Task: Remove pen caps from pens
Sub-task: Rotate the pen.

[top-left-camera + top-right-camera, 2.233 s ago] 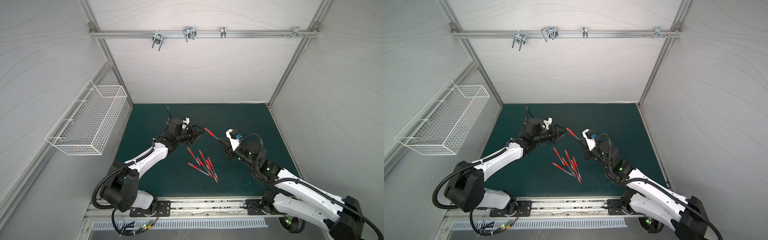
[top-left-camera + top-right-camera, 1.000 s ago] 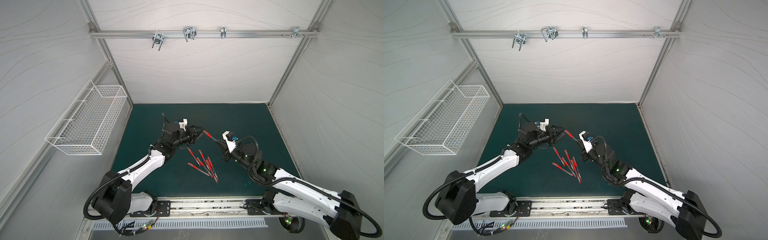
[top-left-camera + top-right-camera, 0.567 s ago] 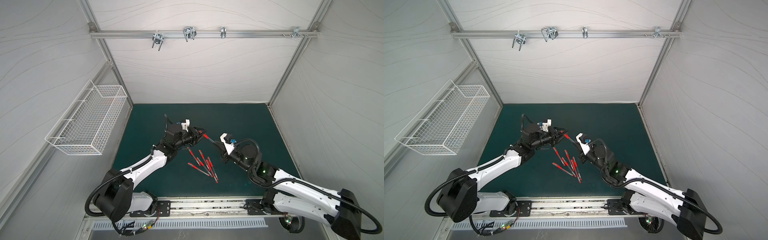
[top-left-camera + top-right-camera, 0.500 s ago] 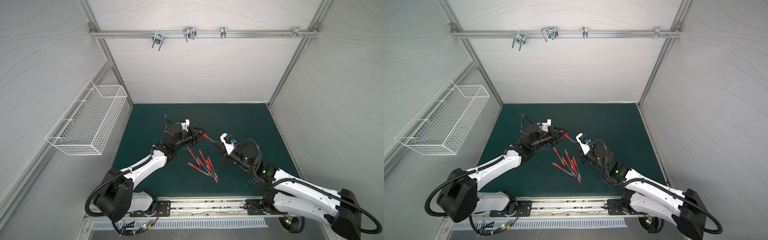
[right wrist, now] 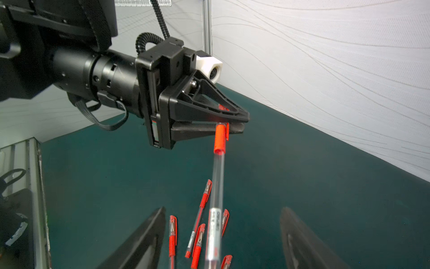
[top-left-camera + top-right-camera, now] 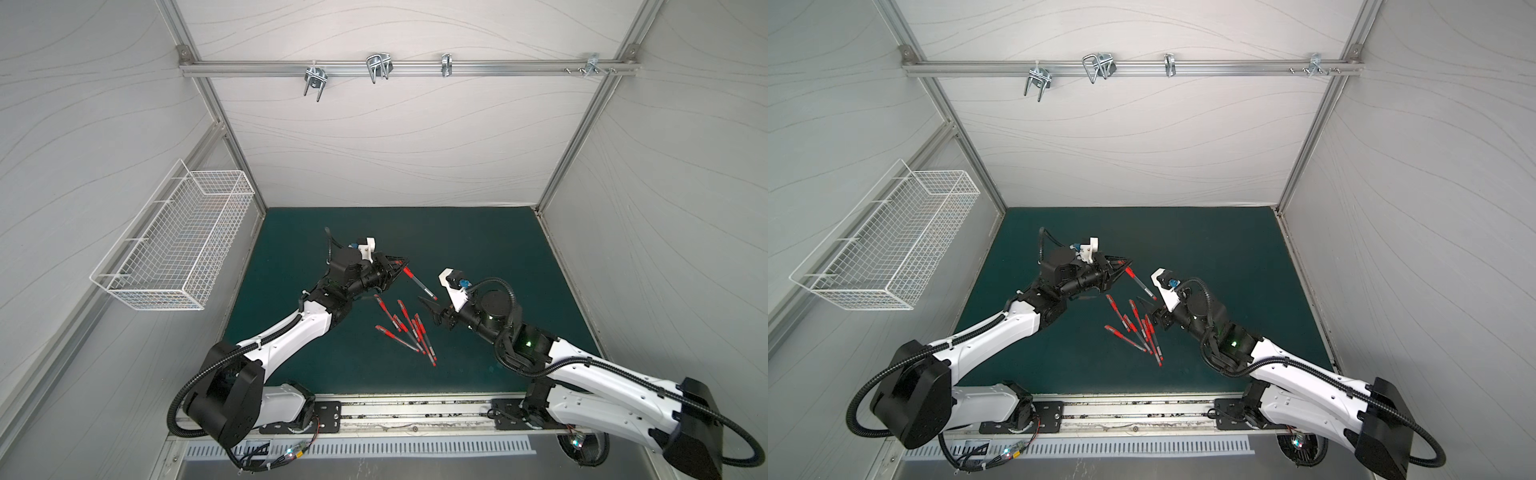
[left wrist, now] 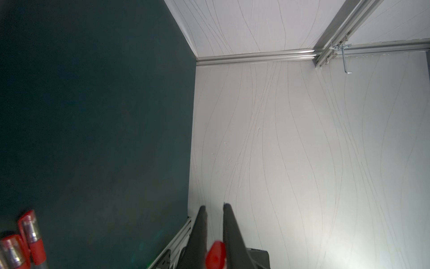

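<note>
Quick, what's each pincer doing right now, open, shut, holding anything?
Left pincer: shut on the red cap of a raised pen.
Right pincer: open, holding nothing; the pen's barrel passes between its fingers.

even, bright light in both top views; wide-angle bending at edges; wrist views blur the nearest fingers (image 5: 139, 242).

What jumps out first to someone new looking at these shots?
The pen hanging in the air by its red cap, pinched in the shut left gripper above the green mat. Just below it, the right gripper stands open, its jaws either side of the barrel without touching. Then the heap of capped red pens lying on the mat between the arms.
</note>
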You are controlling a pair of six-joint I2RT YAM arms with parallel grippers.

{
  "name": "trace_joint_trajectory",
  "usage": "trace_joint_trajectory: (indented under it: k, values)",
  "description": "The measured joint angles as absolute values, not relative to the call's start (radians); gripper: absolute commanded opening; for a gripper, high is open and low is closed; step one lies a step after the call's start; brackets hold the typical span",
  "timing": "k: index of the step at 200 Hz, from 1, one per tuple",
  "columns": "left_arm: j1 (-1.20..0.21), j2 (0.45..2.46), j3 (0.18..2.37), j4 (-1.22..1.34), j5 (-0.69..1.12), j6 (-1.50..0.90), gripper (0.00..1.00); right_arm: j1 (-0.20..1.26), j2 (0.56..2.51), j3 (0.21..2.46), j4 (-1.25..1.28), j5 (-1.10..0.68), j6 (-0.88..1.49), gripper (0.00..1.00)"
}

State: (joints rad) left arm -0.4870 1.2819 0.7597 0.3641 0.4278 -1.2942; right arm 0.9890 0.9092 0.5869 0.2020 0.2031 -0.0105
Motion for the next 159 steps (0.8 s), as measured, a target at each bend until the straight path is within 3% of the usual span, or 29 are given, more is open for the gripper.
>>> trace_joint_trajectory:
  k: [50,120,159]
  values:
    - [-0.487,1.283,0.906,0.112,0.384,-0.884,0.0,0.899,0.893,0.68,0.019,0.084,0.031,0.72]
    - [-0.583,1.268,0.821,0.143,0.404,-0.486,0.0,0.758,0.948,0.702,-0.071,-0.267,0.09,0.55]
    - [-0.597,1.235,0.742,0.222,0.451,-0.406,0.0,0.751,1.005,0.702,-0.056,-0.385,0.121,0.53]
